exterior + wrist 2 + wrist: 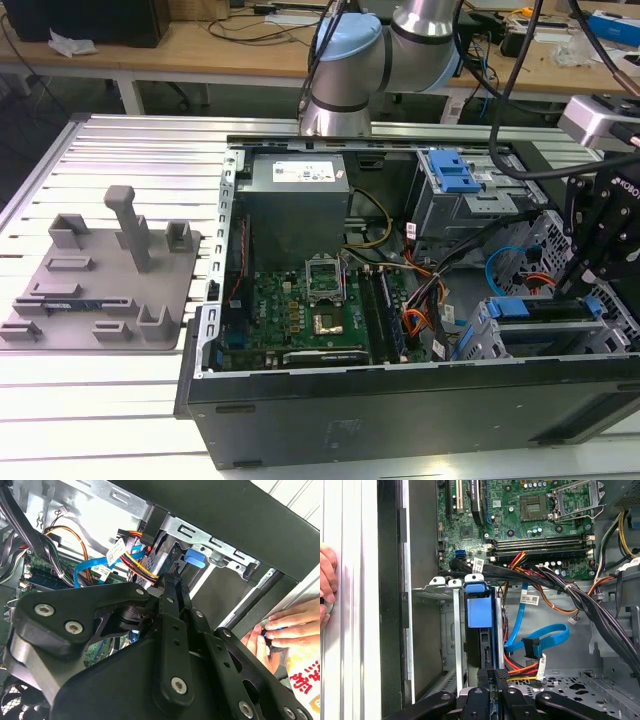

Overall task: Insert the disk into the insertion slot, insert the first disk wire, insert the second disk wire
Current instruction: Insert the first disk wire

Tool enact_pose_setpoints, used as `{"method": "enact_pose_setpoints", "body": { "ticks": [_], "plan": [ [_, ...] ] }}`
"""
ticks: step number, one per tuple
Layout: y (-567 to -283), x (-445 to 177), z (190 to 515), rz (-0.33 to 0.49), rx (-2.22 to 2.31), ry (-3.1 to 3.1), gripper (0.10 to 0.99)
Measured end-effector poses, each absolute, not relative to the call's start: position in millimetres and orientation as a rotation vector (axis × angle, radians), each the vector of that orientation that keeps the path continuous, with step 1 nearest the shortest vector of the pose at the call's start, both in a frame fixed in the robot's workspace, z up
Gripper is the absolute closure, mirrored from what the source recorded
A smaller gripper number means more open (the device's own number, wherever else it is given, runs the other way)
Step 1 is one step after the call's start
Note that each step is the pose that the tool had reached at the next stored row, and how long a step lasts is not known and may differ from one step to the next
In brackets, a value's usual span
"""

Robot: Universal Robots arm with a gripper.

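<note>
The disk (545, 308), in its blue carrier, sits inside the insertion slot (490, 345), the grey cage at the case's front corner on the exterior view's right. In the first wrist view the disk (482, 645) stands edge-on in the slot (447, 630), its blue tab facing the motherboard. My gripper (493, 677) is at the disk's rear edge, shut on the black plug of a disk wire (522, 670) with red, yellow and orange strands. The second wrist view has the gripper (167, 580) pinched on that wire (137, 562) beside the cage (210, 540). A blue disk wire (540, 640) with a black plug hangs loose nearby.
A person's hand (292, 625) rests outside the case wall by the slot. The motherboard (300, 310), grey power supply (295, 190) and a cage with a blue latch (450, 175) share the case. Thick black cable bundles (600, 615) cross near the slot. A grey fixture plate (100, 270) lies on the exterior view's left.
</note>
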State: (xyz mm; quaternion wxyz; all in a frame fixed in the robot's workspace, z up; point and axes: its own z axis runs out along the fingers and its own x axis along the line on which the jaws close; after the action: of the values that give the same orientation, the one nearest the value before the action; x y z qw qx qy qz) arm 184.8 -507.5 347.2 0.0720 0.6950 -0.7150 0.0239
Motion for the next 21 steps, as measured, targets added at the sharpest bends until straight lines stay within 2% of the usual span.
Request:
{"method": "enact_pose_setpoints", "body": {
  "ticks": [21],
  "plan": [
    [-508.2,185.5,345.9,0.074,2.096,-2.147,0.922]
  ]
}}
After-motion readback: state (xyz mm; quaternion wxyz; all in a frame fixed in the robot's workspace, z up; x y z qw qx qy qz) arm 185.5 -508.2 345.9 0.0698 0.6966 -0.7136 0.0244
